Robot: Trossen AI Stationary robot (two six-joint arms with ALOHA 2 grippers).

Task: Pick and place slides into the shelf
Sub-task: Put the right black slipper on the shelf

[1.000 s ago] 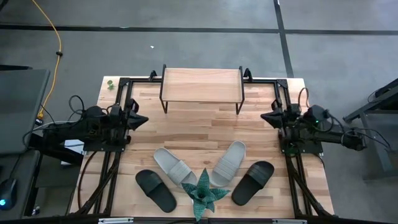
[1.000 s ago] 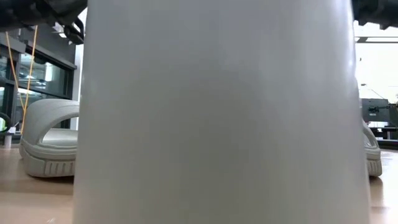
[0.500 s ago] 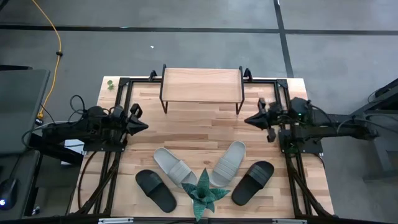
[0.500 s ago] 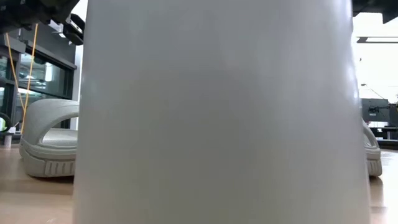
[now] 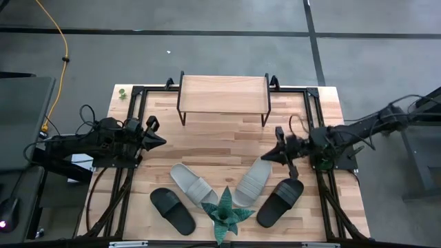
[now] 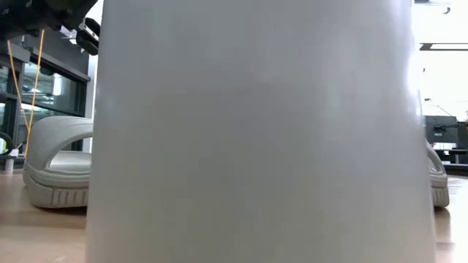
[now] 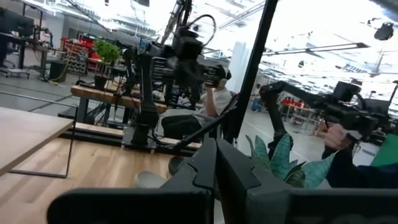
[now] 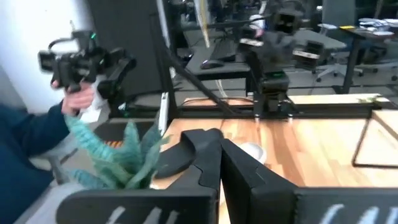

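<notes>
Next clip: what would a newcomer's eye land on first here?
Four slides fanned along the table's near edge: two pale ones inside, two black ones outside, around a green spiky plant. The right tool, shut, reaches over the right pale slide; the left tool, shut, waits at the left side. The shelf stands bare at the far edge.

From my station: a green spiky plant [image 5: 226,214] stands at the near edge of the wooden table [image 5: 207,148]. Its white pot [image 6: 256,131] fills most of the low view. A yellow cable [image 5: 55,41] trails over the grey floor [image 5: 207,55], which is crossed by dark tape lines [image 5: 313,41]. A person's hand [image 8: 78,99] grips a black handheld device [image 8: 87,62] beyond the table's edge.
</notes>
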